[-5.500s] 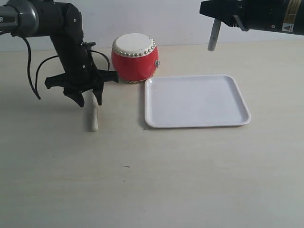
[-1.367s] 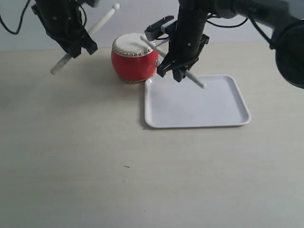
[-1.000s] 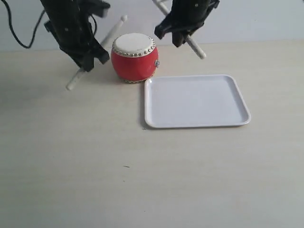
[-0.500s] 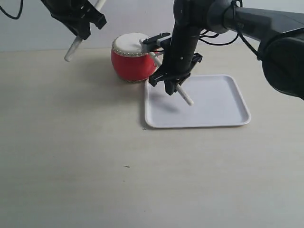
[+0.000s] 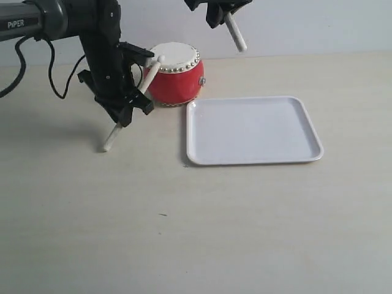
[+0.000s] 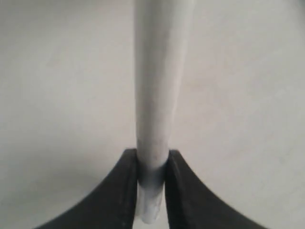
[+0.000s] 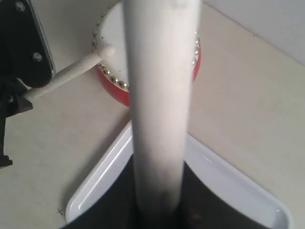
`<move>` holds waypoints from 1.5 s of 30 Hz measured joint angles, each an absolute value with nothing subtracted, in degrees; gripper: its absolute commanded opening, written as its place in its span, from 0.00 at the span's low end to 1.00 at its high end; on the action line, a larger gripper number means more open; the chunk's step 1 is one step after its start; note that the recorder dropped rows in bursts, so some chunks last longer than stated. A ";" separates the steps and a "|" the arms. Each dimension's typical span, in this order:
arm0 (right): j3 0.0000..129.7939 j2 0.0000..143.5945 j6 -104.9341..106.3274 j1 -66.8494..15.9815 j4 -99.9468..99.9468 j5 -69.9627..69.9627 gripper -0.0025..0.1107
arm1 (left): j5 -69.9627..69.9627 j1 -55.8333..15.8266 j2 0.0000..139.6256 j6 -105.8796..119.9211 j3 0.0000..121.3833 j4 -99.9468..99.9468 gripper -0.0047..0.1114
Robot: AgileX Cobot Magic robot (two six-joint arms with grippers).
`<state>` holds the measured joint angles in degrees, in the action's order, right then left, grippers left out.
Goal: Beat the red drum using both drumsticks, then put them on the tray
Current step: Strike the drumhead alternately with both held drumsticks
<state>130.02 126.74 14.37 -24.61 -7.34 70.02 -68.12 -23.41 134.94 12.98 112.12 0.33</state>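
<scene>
The red drum (image 5: 174,73) stands at the back left corner of the white tray (image 5: 252,130). My left gripper (image 5: 127,104) is shut on a drumstick (image 5: 131,103) whose rounded tip rests on the drum's left rim. In the left wrist view that drumstick (image 6: 157,95) sits clamped between the black fingers (image 6: 125,191). My right gripper (image 5: 220,9) is high above the drum, shut on the second drumstick (image 5: 234,32), which slants down to the right. From the right wrist view, this drumstick (image 7: 159,95) crosses over the drum (image 7: 116,71) and tray (image 7: 105,176), and the left drumstick's tip (image 7: 105,50) touches the skin.
The pale wooden table (image 5: 196,220) stretches in front of the tray and drum. A black cable (image 5: 52,79) hangs from the left arm. A white wall runs behind the table.
My left gripper swung down from high at the left and its drumstick tip came onto the drum. My right gripper lifted off the drum and tray corner to the top of the view.
</scene>
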 measured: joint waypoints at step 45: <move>125.29 131.65 14.45 -24.61 -13.40 70.08 0.02 | -68.75 -23.50 128.81 10.98 112.57 -0.91 0.04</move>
<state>125.29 131.65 14.45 -24.61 -13.40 70.08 -68.75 -23.50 128.81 10.98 112.57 -0.91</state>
